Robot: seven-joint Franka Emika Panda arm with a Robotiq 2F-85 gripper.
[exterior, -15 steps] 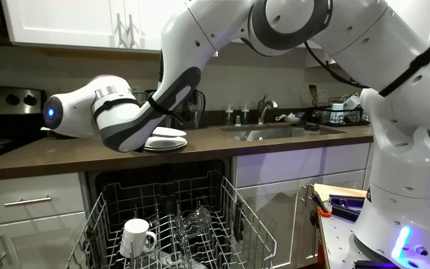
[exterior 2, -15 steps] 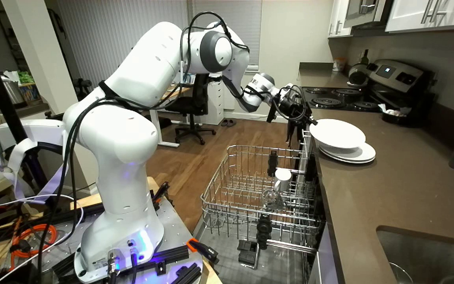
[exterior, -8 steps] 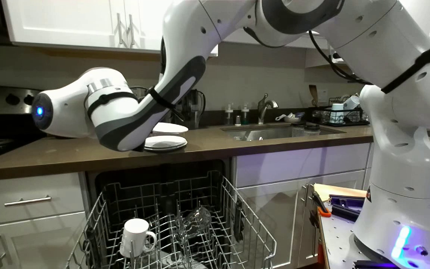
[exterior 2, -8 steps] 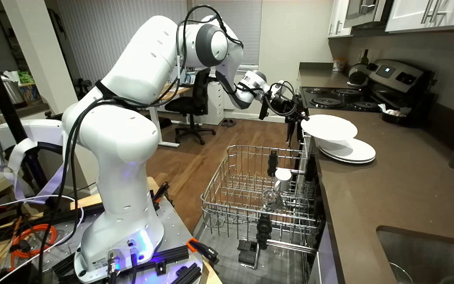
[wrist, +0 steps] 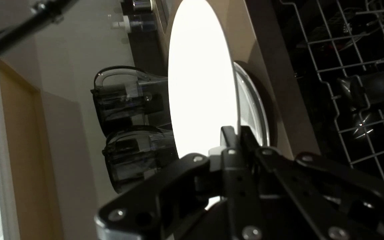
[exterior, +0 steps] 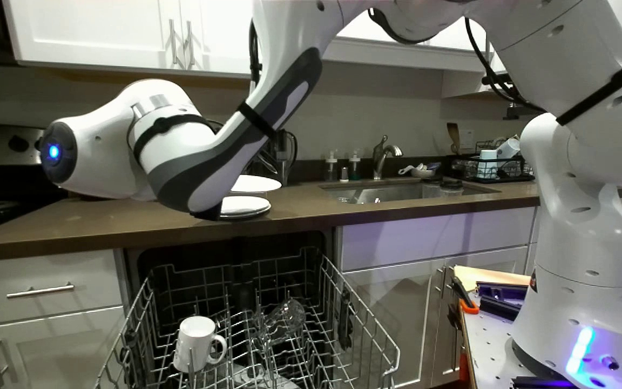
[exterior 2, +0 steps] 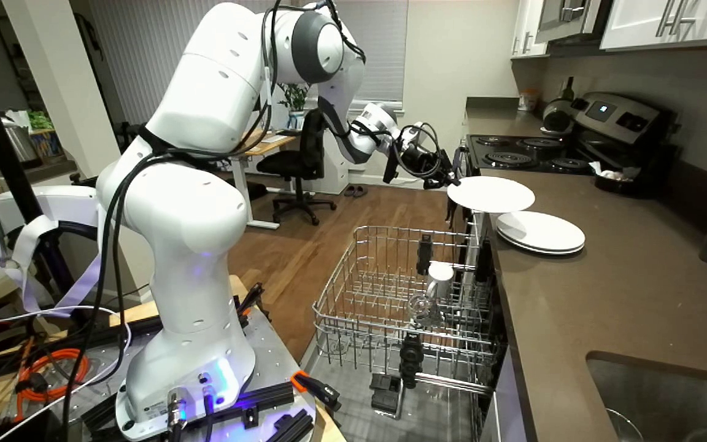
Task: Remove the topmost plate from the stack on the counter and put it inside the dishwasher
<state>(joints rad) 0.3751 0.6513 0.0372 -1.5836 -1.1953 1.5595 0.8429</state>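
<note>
1. Reference: the stack (exterior 2: 540,234), at least two white plates showing, on the counter (exterior 2: 623,288).
2. Topmost plate (exterior 2: 491,194): above the stack and apart from it, with a gap visible in an exterior view; close to level, offset toward the dishwasher (exterior: 284,243).
3. Gripper (wrist: 238,135): narrow, jaws pinching the topmost plate by its rim, one finger per face (wrist view). Position higher than the stack, on the side toward the stove (exterior 2: 525,153).
4. Dishwasher: in front of the stack and lower, under the counter. Wire rack (exterior: 345,319) extended outward, away from the stack.
5. White mug (exterior: 190,344) and clear glass (exterior: 286,319): in the wire rack, near each other, both lower than the stack.
6. Two clear handled jugs (wrist: 122,106): behind the stack, away from the dishwasher.
7. Sink (exterior 2: 660,380): along the counter from the stack, well apart. Stove lies on the opposite side of the stack.
</note>
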